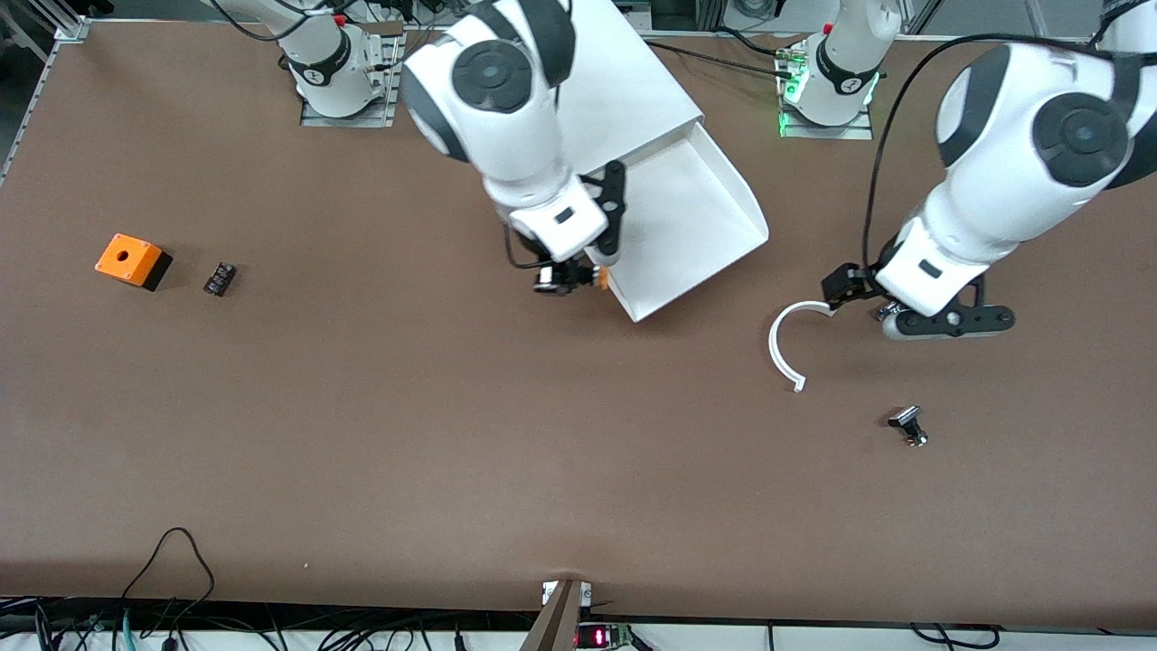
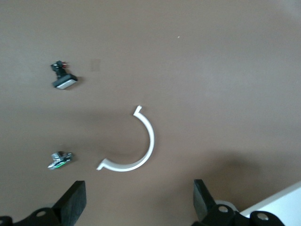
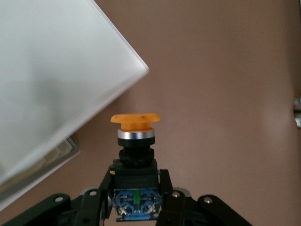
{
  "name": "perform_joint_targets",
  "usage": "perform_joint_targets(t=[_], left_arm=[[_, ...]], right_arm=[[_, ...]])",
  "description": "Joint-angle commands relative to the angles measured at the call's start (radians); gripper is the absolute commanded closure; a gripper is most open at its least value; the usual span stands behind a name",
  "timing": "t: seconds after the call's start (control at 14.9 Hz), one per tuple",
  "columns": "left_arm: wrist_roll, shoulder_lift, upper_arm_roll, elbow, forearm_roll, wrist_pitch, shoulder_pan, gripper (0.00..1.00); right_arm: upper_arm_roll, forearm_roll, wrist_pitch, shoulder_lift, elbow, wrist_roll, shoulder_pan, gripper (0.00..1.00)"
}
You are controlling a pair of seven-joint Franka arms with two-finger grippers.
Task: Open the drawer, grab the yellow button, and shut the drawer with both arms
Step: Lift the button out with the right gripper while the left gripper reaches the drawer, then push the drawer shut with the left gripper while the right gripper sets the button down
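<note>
**A:** Front view, centre frame: the shallow white tray drawer [image 1: 691, 221] stands pulled out of the large white box cabinet [image 1: 624, 77]. The right claw [image 1: 568, 278] hangs over the brown desk [image 1: 407, 434] at the drawer's corner, clamped on the small orange-capped push button [image 1: 598, 277].

**B:** And the left?

**A:** Left wrist view: the left claw [image 2: 139, 202], at bottom of frame, is spread wide and empty over a white curved plastic strip [image 2: 141, 148].

**B:** Right wrist view?

**A:** Button [image 3: 135, 141] gripped by its black body, lower centre. Opening and taking look done; closing remains.
</note>
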Motion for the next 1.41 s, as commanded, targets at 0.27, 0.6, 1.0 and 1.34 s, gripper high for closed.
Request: perform_joint_targets(t=[0.27, 0.6, 1.0, 1.34], left_arm=[[-0.263, 0.076, -0.004, -0.135, -0.015, 0.281, -0.093, 0.0], [-0.421, 0.099, -0.005, -0.233, -0.016, 0.425, -0.149, 0.0], [-0.656, 0.057, -0.117, -0.319, -0.015, 0.41, -0.187, 0.0], [-0.733, 0.007, -0.24, -0.413, -0.018, 0.41, -0.181, 0.0]], right_arm=[[0.013, -0.01, 0.05, -0.064, -0.207, 0.042, -0.219, 0.71], [0.013, 0.008, 0.254, -0.088, -0.381, 0.059, -0.418, 0.71], [0.008, 0.005, 0.279, -0.142, -0.551, 0.512, -0.555, 0.71], [0.008, -0.005, 0.3, -0.159, -0.739, 0.671, -0.69, 0.7]])
